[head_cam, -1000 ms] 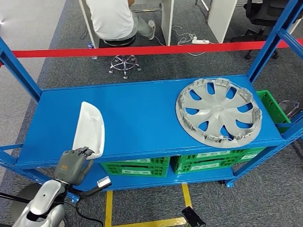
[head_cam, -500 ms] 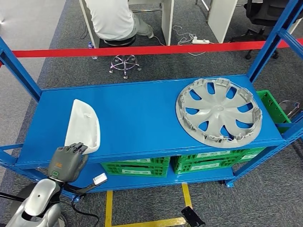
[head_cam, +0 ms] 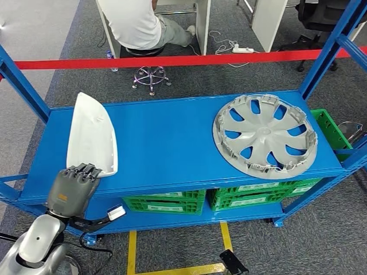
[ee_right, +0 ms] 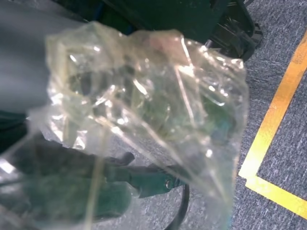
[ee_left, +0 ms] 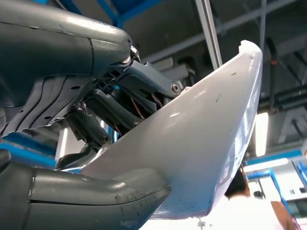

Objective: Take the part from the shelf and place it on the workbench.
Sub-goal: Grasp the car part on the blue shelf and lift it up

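A white curved plastic part (head_cam: 92, 137) is tilted up on its edge above the left end of the blue shelf (head_cam: 173, 146). My left hand (head_cam: 71, 189) grips its lower edge from the front. In the left wrist view the part (ee_left: 203, 143) lies clamped between the thick thumb (ee_left: 90, 201) and the dark fingers (ee_left: 108, 110) of my left hand. In the right wrist view my right hand (ee_right: 21, 67) is a grey blur behind crumpled clear plastic film (ee_right: 152, 96), and its fingers cannot be made out.
A silver wheel cover (head_cam: 265, 134) lies on the shelf's right half. Green crates (head_cam: 164, 201) sit on the lower shelf. Blue uprights (head_cam: 22, 83) stand at both ends. Beyond a red tape (head_cam: 182, 60) a person (head_cam: 134, 23) sits on a stool. Yellow floor lines (head_cam: 132, 252) run below.
My left hand has raised the white part off the shelf and drawn it to the left, tipping it more upright. The wheel cover has stayed put.
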Controlling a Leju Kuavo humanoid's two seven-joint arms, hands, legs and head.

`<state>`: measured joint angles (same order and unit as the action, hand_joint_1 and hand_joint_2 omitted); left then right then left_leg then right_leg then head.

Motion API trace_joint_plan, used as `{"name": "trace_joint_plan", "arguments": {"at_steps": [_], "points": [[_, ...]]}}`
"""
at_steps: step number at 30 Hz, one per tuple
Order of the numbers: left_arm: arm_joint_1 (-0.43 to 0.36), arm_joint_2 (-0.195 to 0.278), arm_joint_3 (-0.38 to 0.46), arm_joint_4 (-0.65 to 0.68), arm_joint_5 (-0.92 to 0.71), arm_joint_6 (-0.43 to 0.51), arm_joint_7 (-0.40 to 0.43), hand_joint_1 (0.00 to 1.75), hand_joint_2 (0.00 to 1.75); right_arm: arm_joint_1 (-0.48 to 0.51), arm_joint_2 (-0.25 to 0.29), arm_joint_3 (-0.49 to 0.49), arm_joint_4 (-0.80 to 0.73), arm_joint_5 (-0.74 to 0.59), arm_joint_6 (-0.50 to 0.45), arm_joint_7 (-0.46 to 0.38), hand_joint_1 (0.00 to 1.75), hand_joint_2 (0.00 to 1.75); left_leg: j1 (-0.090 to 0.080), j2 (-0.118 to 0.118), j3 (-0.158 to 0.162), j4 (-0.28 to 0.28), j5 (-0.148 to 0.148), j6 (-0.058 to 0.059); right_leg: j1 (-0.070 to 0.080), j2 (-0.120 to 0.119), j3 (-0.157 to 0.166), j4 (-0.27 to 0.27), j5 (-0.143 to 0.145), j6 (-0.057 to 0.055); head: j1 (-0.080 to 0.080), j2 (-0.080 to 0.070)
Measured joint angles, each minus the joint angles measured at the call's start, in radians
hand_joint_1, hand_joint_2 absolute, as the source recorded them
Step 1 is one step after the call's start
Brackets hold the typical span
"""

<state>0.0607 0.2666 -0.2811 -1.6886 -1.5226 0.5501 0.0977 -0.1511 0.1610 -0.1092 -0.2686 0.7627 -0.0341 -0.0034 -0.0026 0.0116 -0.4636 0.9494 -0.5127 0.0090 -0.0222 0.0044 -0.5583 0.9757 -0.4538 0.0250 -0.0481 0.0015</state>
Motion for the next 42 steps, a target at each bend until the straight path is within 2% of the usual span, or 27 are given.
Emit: {"name": "trace_joint_plan", "arguments": {"at_steps": [8,26,33,42], "points": [[0.000,0.022,-0.001,-0.026,-0.028,0.022,0.004,1.75,1.75,-0.001,0.000,0.015,0.000,-0.008,0.000,0.000,0.00,0.00,0.000,0.000,0.000,0.000,0.000,0.000,0.000,0.000,0.000,0.000,0.000,0.000,0.000,0.000],[0.000,0.031,-0.010,-0.030,-0.032,0.029,0.019,1.75,1.75,-0.002,0.000,0.030,0.000,-0.026,0.000,0.003,0.00,0.00,0.000,0.000,0.000,0.000,0.000,0.000,0.000,0.000,0.000,0.000,0.000,0.000,0.000,0.000],[-0.001,0.031,-0.013,-0.030,-0.005,-0.030,0.039,1.75,1.75,-0.002,0.000,0.044,-0.001,-0.048,-0.001,0.006,0.00,0.00,0.000,0.000,0.000,0.000,0.000,0.000,0.000,0.000,0.000,0.000,0.000,0.000,0.000,0.000],[0.003,0.031,-0.015,-0.031,-0.041,-0.028,0.057,1.75,1.75,-0.001,0.000,0.053,-0.002,-0.059,-0.005,0.006,0.00,0.00,0.000,0.000,0.000,0.000,0.000,0.000,0.000,0.000,-0.001,0.000,0.000,0.000,0.000,0.000]]}}
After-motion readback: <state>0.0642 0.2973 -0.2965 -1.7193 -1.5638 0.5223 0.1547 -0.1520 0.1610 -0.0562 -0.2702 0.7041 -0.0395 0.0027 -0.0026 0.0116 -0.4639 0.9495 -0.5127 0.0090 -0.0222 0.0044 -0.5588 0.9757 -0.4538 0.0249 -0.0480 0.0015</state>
